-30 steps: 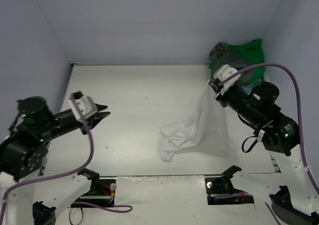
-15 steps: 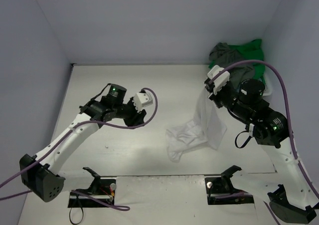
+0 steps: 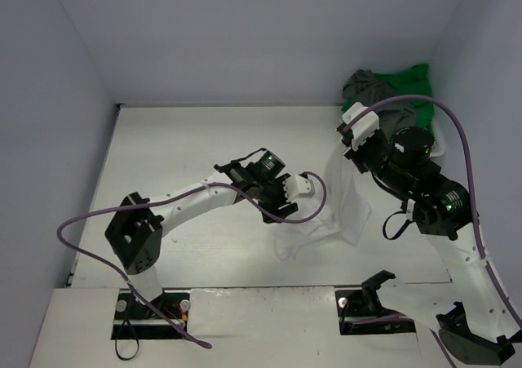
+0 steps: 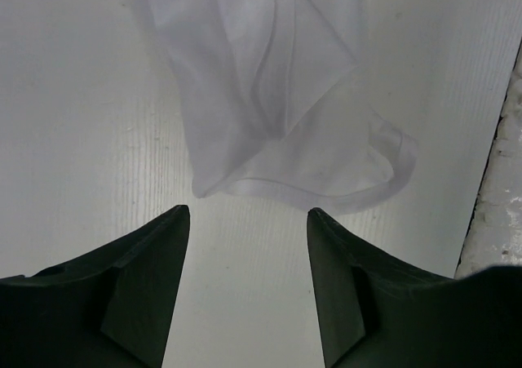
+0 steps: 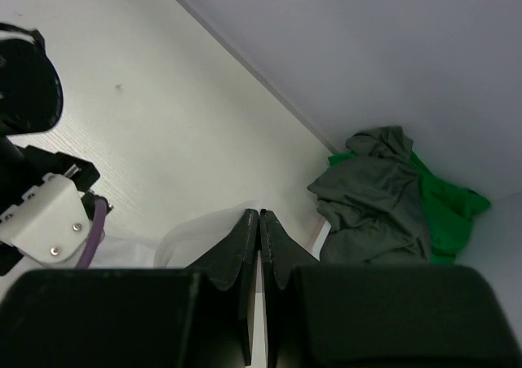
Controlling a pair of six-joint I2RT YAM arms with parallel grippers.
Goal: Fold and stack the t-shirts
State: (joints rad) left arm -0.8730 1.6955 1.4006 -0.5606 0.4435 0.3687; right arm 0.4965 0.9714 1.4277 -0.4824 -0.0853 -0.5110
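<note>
White t-shirt (image 3: 338, 205), centre right: hangs from your right gripper (image 5: 258, 221), jaws clamped on its top edge; it may slip. Left gripper (image 4: 247, 213), jaws apart just short of the hem: risks pinching bunched layers together

On the white table (image 3: 188, 139) lies the crumpled lower end of the white t-shirt (image 3: 341, 205).
</note>
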